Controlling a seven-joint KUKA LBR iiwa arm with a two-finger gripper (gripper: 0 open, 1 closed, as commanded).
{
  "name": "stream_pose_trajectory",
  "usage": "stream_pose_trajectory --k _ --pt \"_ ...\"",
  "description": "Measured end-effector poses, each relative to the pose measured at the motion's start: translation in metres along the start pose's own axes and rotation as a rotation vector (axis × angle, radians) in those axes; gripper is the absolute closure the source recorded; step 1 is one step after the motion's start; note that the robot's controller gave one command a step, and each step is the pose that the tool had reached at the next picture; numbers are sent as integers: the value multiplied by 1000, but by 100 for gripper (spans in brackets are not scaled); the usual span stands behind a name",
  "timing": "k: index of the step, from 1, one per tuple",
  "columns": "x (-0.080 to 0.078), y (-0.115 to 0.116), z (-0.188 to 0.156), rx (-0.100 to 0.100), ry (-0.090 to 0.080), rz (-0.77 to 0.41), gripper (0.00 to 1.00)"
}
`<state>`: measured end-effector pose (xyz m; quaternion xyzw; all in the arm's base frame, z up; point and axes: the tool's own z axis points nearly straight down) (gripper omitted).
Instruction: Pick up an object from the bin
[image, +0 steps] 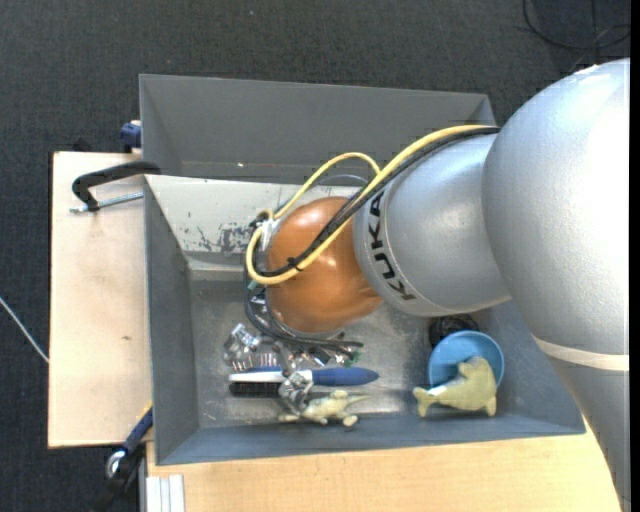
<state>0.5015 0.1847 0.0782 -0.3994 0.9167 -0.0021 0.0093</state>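
Gripper (272, 362) low by blue pen (345, 377) in grey bin (170, 330), dark carpet (60, 60) around

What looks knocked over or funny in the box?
The blue cup in the lower right corner of the bin seems tipped on its side, and a pale yellow toy animal rests against its opening. Nothing looks broken or spilled.

You had the arm (520, 200) cut off by the top and right edges of the frame. Its bulk hid the right wall and upper right corner of the bin (170, 330). The orange cover (315, 265) hid the floor at mid-frame. A dark thing (452, 326) just above the blue cup (470, 358) lay half under the arm, its kind impossible to tell. The shiny tangle (245, 345) at lower centre was too small to make out.
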Motion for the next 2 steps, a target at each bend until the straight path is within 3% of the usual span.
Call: stream_pose_trajectory --k 1,2 --pt "3 1 3 -6 8 4 100" --pt "10 -20 -136 -5 4 -23 100"
